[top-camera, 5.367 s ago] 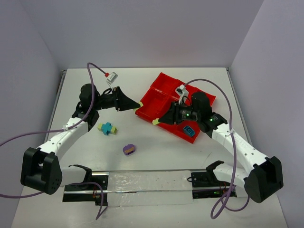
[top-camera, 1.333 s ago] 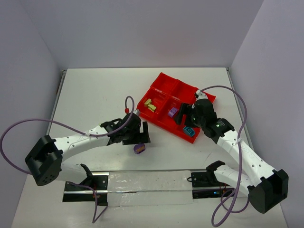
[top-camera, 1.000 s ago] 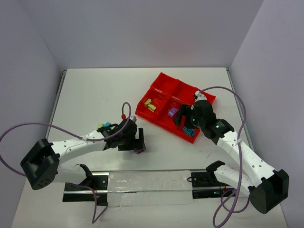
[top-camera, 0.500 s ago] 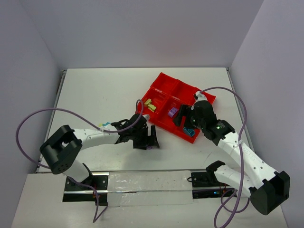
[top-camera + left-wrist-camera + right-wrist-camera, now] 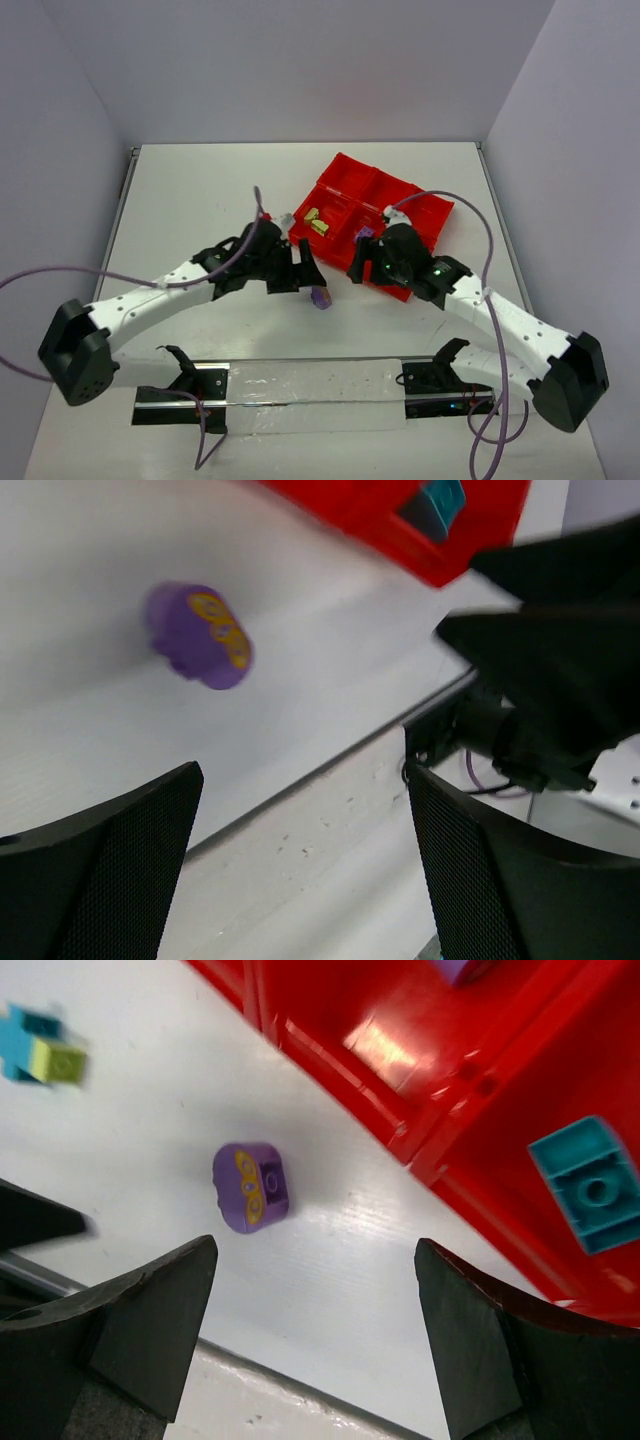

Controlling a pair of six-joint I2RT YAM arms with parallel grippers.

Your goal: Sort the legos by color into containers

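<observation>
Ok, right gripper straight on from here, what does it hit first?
Right gripper most likely meets bare table, between the purple lego and the tray. The lego sits just off its line, so a clip is possible; depth is unclear.

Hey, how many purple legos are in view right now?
2. One purple lego lies on the table beside the tray. The other purple lego sits in a tray compartment. More may be hidden.
</observation>
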